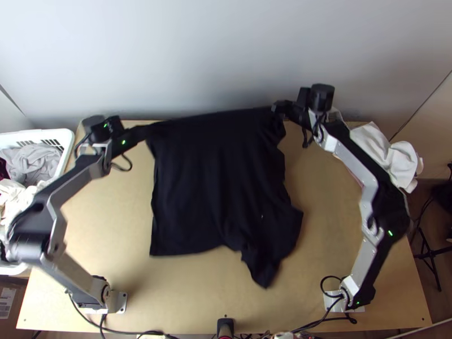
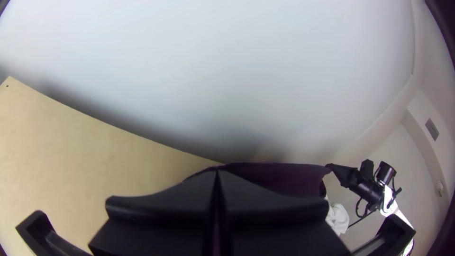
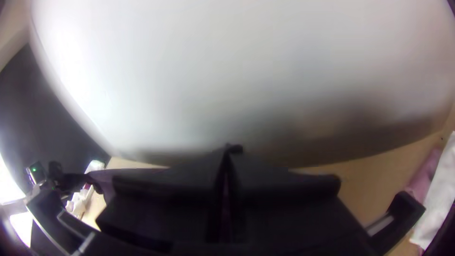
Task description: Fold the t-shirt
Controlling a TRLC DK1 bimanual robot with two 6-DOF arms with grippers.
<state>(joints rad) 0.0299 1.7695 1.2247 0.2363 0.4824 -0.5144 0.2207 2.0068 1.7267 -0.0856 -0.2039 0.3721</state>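
A black cloth t-shirt (image 1: 217,181) is stretched between the two arms in the middle of the frame, above the light wooden desk (image 1: 333,226). Its upper edge runs nearly straight from one arm to the other. Below, the body spreads broadly; the lower left corner is fairly flat, while the lower right part is bunched, with a narrow flap pointing toward the bottom of the frame. How much of it touches the desk cannot be told.

The left pincer (image 1: 148,131), at the upper left, is closed, its two wide black fingers together on the shirt's upper left corner. The right pincer (image 1: 278,106), at the upper centre right, is likewise closed, gripping the upper right corner. In the left wrist view the cloth runs taut between the two.

A white plastic basket (image 1: 69,141) stands at the left edge of the frame, holding a crumpled grey cloth (image 1: 34,161) and other pale and dark fabrics. At the upper right lies a rumpled white cloth (image 1: 392,158), beside the right arm.
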